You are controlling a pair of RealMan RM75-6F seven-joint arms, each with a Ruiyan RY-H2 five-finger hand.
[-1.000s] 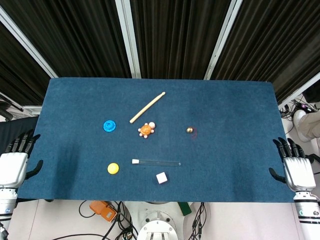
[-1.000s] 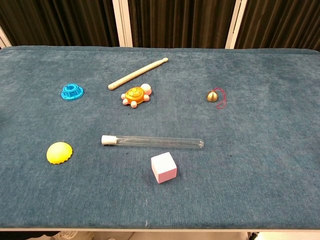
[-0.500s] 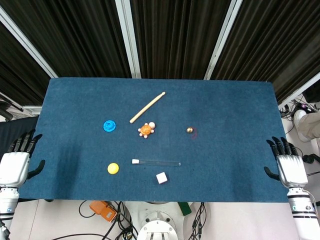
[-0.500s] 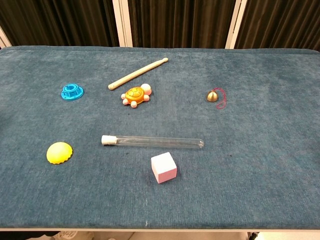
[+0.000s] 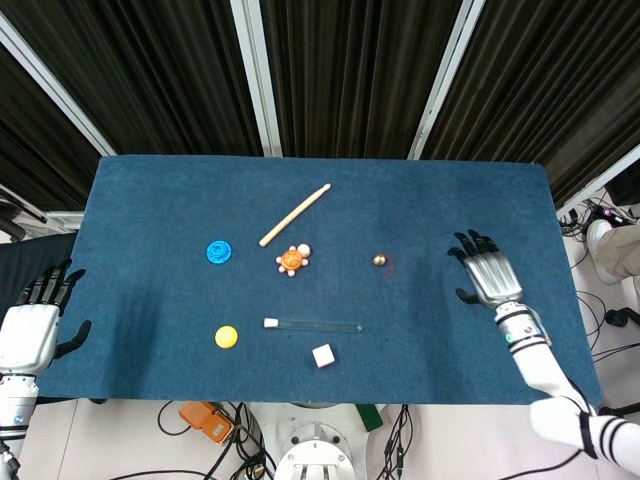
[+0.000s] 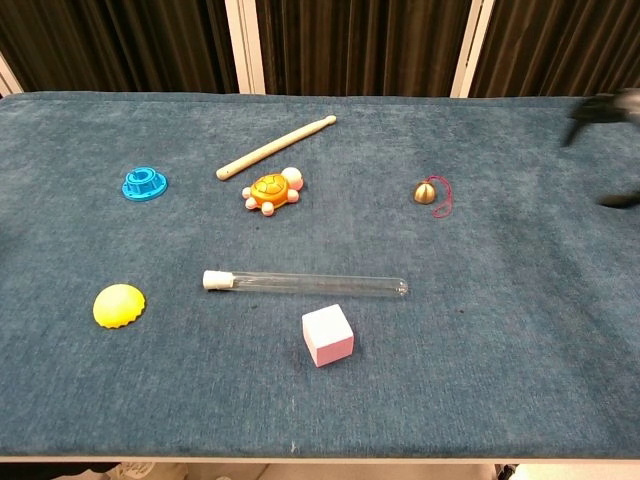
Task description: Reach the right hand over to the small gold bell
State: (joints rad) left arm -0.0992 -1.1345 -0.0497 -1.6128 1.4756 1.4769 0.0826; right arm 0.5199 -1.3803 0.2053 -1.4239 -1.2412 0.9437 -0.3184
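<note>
The small gold bell (image 5: 379, 260) with a red cord lies on the blue table right of centre; the chest view shows the gold bell (image 6: 426, 191) too. My right hand (image 5: 487, 272) hovers over the cloth to the bell's right, fingers spread, holding nothing. Only blurred dark fingertips of the right hand (image 6: 606, 108) show at the chest view's right edge. My left hand (image 5: 28, 325) stays off the table's left edge, fingers apart and empty.
An orange toy turtle (image 5: 292, 260), a wooden stick (image 5: 295, 214), a blue ring (image 5: 219, 251), a yellow disc (image 5: 227, 336), a glass test tube (image 5: 312, 325) and a white cube (image 5: 323, 355) lie left of the bell.
My right hand has swung in from beyond the table's right edge to over the cloth, closing toward the bell. The left hand and all objects have stayed put.
</note>
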